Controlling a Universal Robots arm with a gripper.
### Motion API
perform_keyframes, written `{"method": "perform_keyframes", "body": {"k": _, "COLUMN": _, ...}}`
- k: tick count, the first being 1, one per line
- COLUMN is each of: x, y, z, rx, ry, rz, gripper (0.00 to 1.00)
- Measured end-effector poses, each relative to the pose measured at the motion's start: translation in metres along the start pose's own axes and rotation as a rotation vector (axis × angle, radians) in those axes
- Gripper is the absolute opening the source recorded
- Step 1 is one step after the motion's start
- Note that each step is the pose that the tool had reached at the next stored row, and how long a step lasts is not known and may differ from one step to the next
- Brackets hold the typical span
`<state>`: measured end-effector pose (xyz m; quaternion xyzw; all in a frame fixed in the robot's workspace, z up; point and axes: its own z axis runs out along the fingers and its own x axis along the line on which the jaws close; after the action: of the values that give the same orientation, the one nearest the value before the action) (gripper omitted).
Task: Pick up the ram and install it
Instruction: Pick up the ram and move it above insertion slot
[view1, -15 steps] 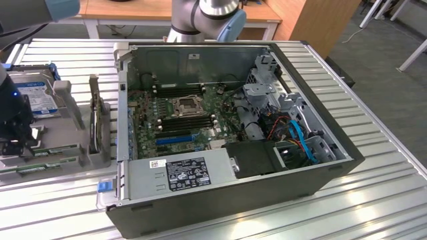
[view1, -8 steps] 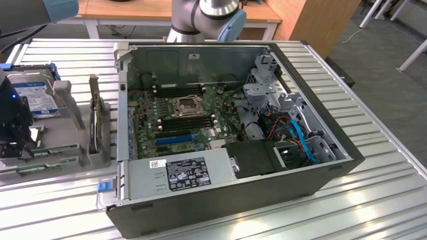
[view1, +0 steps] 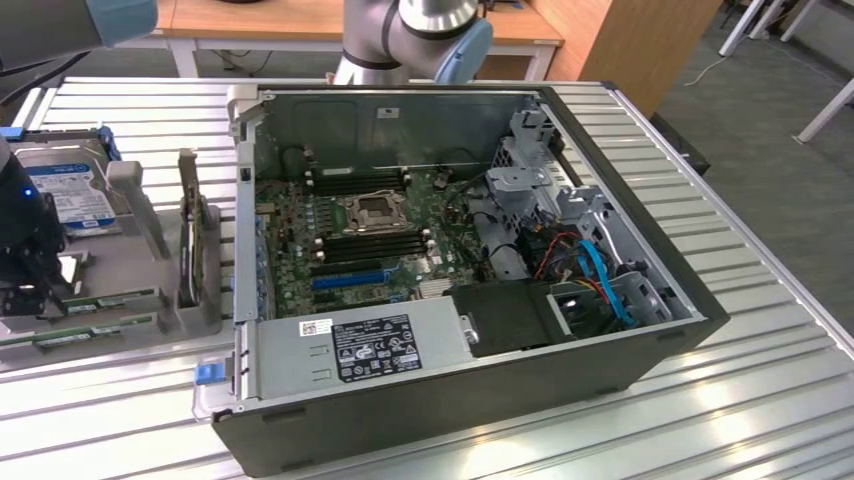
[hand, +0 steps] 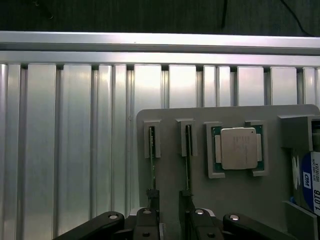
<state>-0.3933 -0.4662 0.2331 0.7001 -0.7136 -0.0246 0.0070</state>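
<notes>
Two ram sticks stand on edge in the slots of a grey holder (hand: 235, 200); one ram stick (hand: 152, 162) and the other (hand: 187, 162) look like thin green lines from above. In the exterior view these ram sticks (view1: 96, 300) lie at the left, beside the open computer case (view1: 467, 400). My gripper (hand: 169, 200) hangs just over the sticks' near ends, open, with one fingertip (hand: 152, 194) in line with each stick and nothing held. The black gripper (view1: 30, 295) shows at the exterior view's left edge. Black memory slots (view1: 367, 245) lie beside the processor socket (view1: 374, 212).
A silver processor chip (hand: 239, 148) sits in the holder beside the sticks, and a hard drive (view1: 67, 195) with a blue label lies further along. The slatted metal table (hand: 75, 150) ends at a rail (hand: 160, 40). The case's walls and drive cage (view1: 534, 180) rise around the motherboard.
</notes>
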Motion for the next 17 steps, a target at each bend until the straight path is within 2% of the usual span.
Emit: {"method": "perform_keyframes", "body": {"k": 17, "x": 0.0, "y": 0.0, "z": 0.0001, "rx": -0.0005, "ry": 0.001, "rz": -0.023, "gripper": 0.29}}
